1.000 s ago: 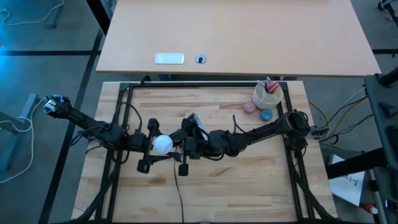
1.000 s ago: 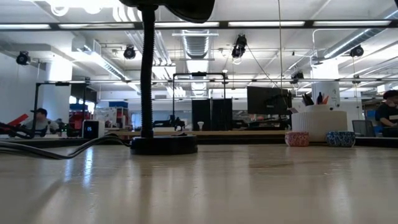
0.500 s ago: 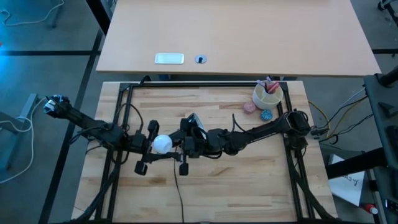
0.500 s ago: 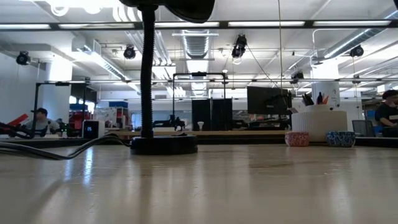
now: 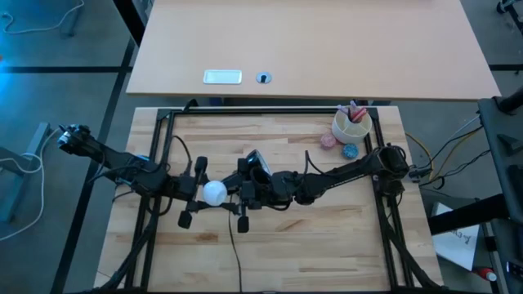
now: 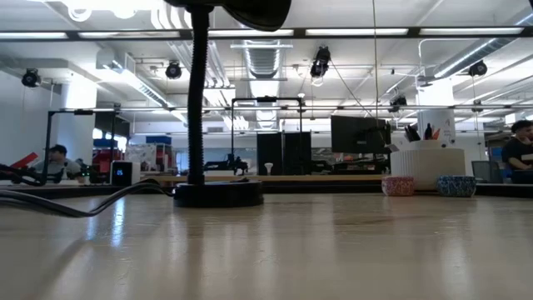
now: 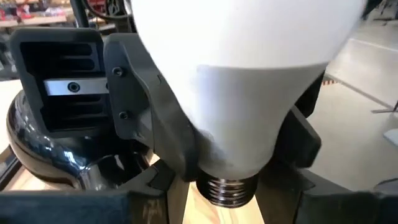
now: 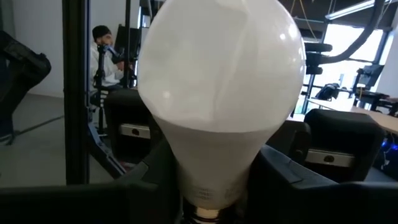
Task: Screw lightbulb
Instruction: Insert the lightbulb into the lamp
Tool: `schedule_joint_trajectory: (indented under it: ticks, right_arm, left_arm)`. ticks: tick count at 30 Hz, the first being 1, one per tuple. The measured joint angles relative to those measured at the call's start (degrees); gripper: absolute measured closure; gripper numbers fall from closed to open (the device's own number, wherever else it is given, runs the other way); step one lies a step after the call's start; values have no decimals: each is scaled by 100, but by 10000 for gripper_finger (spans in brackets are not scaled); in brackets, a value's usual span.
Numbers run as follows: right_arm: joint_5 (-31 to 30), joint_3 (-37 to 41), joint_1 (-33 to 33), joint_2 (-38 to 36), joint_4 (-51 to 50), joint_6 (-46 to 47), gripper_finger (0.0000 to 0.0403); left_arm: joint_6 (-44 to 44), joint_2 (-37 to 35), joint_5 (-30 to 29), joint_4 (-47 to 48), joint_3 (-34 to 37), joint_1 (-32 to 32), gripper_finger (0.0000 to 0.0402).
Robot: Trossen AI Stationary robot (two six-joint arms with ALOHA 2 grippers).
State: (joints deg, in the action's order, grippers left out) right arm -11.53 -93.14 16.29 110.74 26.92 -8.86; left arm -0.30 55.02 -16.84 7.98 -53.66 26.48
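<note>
The white lightbulb point(image 5: 214, 193) hangs above the middle of the table, globe up and screw base point(image 7: 227, 186) down, between my two grippers. My right gripper point(image 5: 227, 194) reaches in from the right and is shut on the bulb. My left gripper point(image 5: 204, 194) reaches in from the left and is open. Its fingers stand on either side of the bulb's lower part without touching it. The black lamp stands on its round base point(image 6: 218, 193). Its shade point(image 6: 229, 7) is up at arm height, and in the left wrist view the shade point(image 7: 37, 155) shows beyond the bulb. My right gripper pinches the bulb's tapered neck point(image 8: 211, 168), just above the screw base, between its two fingers. The fingers point(image 7: 171, 143) come level from the table's right. The bulb stands upright in the hold, lifted clear of the table.
A white cup of pens point(image 5: 351, 124) stands at the far right, with a small pink pot point(image 5: 328, 140) and a small blue pot point(image 5: 350, 150) beside it. The lamp's cord point(image 6: 67, 204) trails over the table's left part. A black frame point(image 5: 163, 122) rims the table.
</note>
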Motion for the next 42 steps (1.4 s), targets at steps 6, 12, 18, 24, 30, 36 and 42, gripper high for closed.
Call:
schedule_joint_trajectory:
  ticks: [6, 12, 18, 24, 30, 36, 42]
  right_arm:
    - [-7, 2, -2, -2, -12, -9, 265]
    - [-30, 2, -5, -2, 1, 72, 265]
    - [-72, -188, -10, 0, -372, 109, 245]
    - [-127, -820, 3, 13, -1750, -195, 202]
    - [0, -1881, 107, 22, -4096, -445, 140]
    - [-634, -2266, 501, 33, -4866, -1670, 85]
    - [-1453, -2275, 798, -2, -4707, -2264, 70]
  left_arm:
    - [-181, 116, -131, 309, -224, 6, 256]
    - [-388, 66, -155, 347, -224, 9, 301]
    - [-610, -23, -161, 937, -422, 9, 308]
    - [-1122, 47, 38, 2239, -1001, 4, 308]
    - [-1807, 236, 826, 3281, -1555, 48, 308]
    - [-2454, 406, 1612, 3819, -1704, 90, 308]
    - [-2737, 740, 2073, 4065, -1495, 207, 308]
